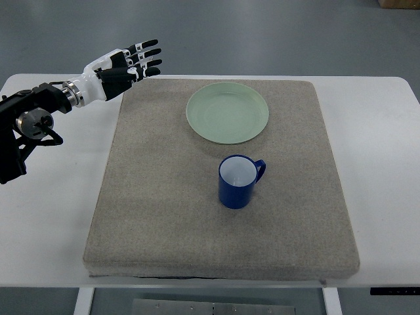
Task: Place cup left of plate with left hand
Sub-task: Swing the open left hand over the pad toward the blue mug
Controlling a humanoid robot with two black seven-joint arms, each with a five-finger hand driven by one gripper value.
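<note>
I am holding my left hand [131, 63], fingers spread and grasping nothing, over the mat's far-left corner, while the blue cup [237, 182] is standing upright well off toward me and rightward, just nearside of the green plate [227, 112].

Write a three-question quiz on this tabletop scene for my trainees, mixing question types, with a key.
1. True or false: the dark blue ceramic cup stands on the pale green round plate.
2. Which way does the cup's handle point in the picture: A left, B right, C toward the bottom edge?
3. Fill in: the left hand has its fingers ____ and holds nothing.

Key: 1 false, it stands on the grey fabric mat, nearer the camera than the plate. 2 B. 3 open.
</note>
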